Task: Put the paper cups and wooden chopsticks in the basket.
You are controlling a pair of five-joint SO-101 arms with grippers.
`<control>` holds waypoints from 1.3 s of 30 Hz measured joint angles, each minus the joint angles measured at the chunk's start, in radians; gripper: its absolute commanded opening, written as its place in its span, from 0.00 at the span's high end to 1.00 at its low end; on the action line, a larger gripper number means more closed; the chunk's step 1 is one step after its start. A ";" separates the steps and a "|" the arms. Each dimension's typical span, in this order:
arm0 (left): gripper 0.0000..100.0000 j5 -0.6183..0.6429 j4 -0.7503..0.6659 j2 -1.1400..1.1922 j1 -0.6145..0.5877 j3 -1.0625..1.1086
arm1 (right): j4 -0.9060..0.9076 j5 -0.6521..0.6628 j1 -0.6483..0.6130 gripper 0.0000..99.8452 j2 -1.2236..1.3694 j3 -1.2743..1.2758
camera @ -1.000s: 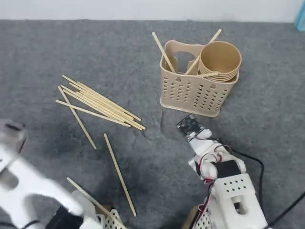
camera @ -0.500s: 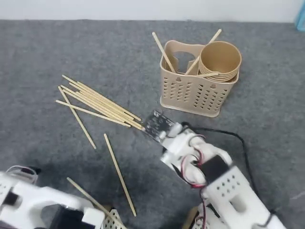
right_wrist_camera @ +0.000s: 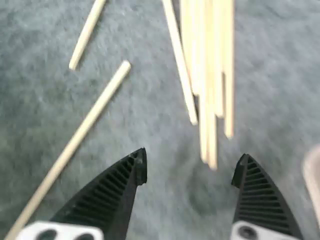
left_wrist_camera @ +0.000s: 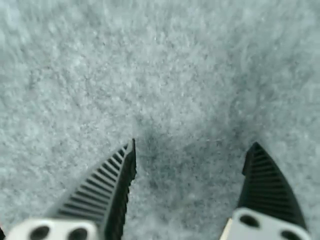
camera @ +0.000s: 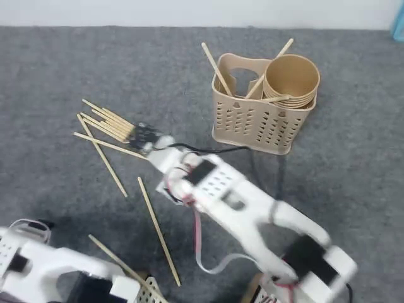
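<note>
The right hand point(right_wrist_camera: 191, 167) hangs wide open and empty just above the near ends of the chopstick pile point(right_wrist_camera: 210, 70). The sticks there lie packed side by side, so closing here would likely pinch a clump by its tips. Held that way, they could fan out, droop or slip free during the carry. A single stick point(right_wrist_camera: 75, 135) lies askew beside one jaw and could be knocked farther across the grey table point(camera: 57, 69). The basket point(camera: 252, 129) stands well apart. One of its compartments holds the stacked cups point(camera: 291, 79), the other some leaning sticks point(camera: 216, 68), and a long, tilted load could catch on the rim. The left hand point(left_wrist_camera: 192, 155), also wide and empty, hovers over bare table.
</note>
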 measured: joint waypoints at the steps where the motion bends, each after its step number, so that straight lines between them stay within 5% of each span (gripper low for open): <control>1: 0.67 0.000 0.000 0.000 0.002 0.000 | 0.000 -0.002 -0.008 0.72 0.060 -0.049; 13: 0.67 -0.005 -0.041 -0.003 0.041 0.023 | 0.141 -0.061 -0.072 0.72 0.460 -0.520; 31: 0.67 -0.002 -0.041 -0.003 0.048 0.023 | 0.187 -0.068 -0.078 0.72 0.520 -0.560; 39: 0.67 -0.002 -0.041 -0.003 0.048 0.023 | 0.203 -0.245 -0.109 0.72 0.505 -0.571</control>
